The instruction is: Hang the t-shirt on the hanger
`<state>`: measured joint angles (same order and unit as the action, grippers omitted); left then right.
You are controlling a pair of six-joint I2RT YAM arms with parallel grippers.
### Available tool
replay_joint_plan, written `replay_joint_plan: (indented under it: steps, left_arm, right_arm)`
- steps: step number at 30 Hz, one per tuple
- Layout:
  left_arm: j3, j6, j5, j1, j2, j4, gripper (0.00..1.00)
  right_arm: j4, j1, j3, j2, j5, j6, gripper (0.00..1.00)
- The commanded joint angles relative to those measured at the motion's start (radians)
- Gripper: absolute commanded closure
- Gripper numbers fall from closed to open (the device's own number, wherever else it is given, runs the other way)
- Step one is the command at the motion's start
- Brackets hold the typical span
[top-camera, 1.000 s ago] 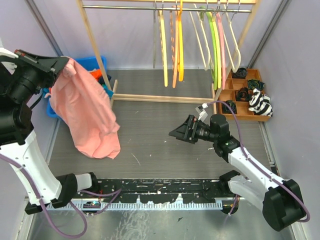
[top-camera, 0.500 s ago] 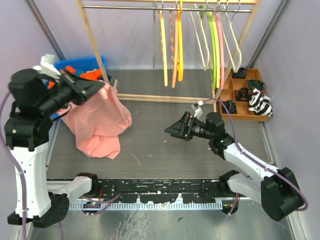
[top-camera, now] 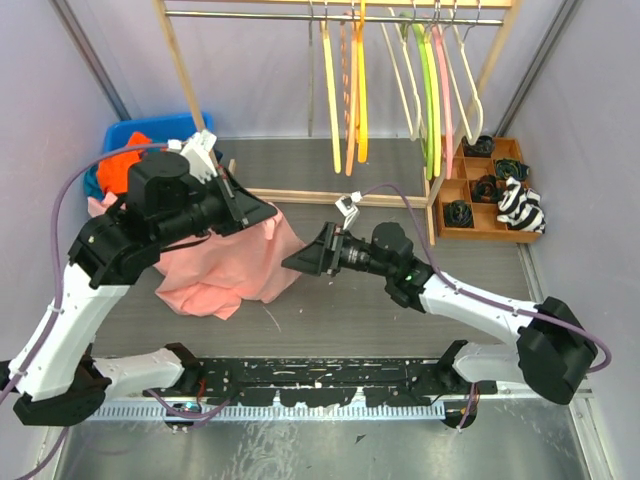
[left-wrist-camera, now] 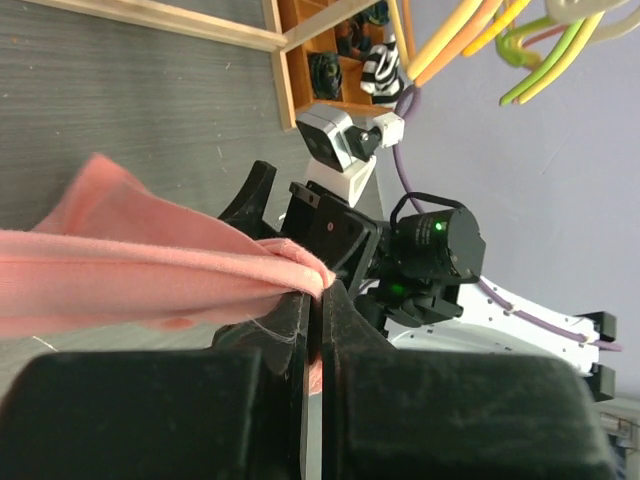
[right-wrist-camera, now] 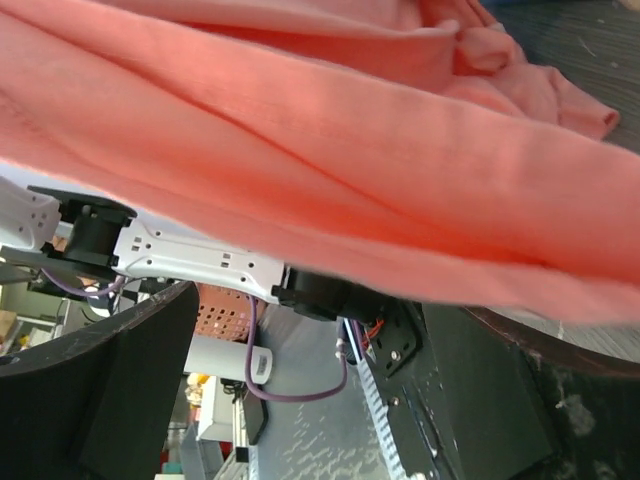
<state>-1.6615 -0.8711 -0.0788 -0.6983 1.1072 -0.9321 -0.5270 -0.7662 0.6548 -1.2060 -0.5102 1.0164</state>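
over the middle of the bench [top-camera: 330, 310] now: the left claw [top-camera: 266, 211] has swung in from the far left, fingers pressed together on a fold of the t-shirt [top-camera: 225, 275]. the pink cloth has come along with it, away from the blue bin [top-camera: 130, 135], its lower end trailing on the bench. meanwhile the right claw [top-camera: 296, 262] has pushed forward to meet it, spread as wide as it goes and holding nothing. its own camera is filled with pink cloth stretched right across the gap (whether a finger touches it yet, i can't tell). that reads as a second grip being set up, so the shirt can be opened out between two arms. the hanger [top-camera: 472, 90] is well apart, hooked on the rail [top-camera: 330, 15] at the back right, so the actual hanging hasn't begun.
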Motion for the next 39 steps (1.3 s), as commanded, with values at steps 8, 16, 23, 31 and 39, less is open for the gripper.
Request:
replay_joint_plan:
  steps: [8, 16, 23, 31, 39]
  left_arm:
    - [-0.045, 0.031, 0.115, -0.131, 0.038, 0.062, 1.00]
    - [-0.054, 0.032, 0.123, -0.171, 0.036, 0.031, 1.00]
    - [-0.061, 0.042, 0.111, -0.174, 0.042, 0.001, 1.00]
    - [-0.062, 0.073, 0.154, -0.175, 0.022, -0.068, 1.00]
    - [-0.082, 0.124, 0.268, -0.174, 0.006, -0.160, 0.85]
  right_arm:
    - [-0.040, -0.198, 0.148, -0.113, 0.438, -0.171, 0.00]
    - [-0.077, -0.236, 0.170, -0.145, 0.666, -0.194, 0.00]
    - [-0.187, -0.269, 0.228, -0.244, 0.678, -0.210, 0.00]
    - [-0.393, -0.307, 0.174, -0.237, 0.596, -0.207, 0.72]
    - [-0.426, -0.373, 0.040, -0.036, 0.617, -0.242, 0.99]
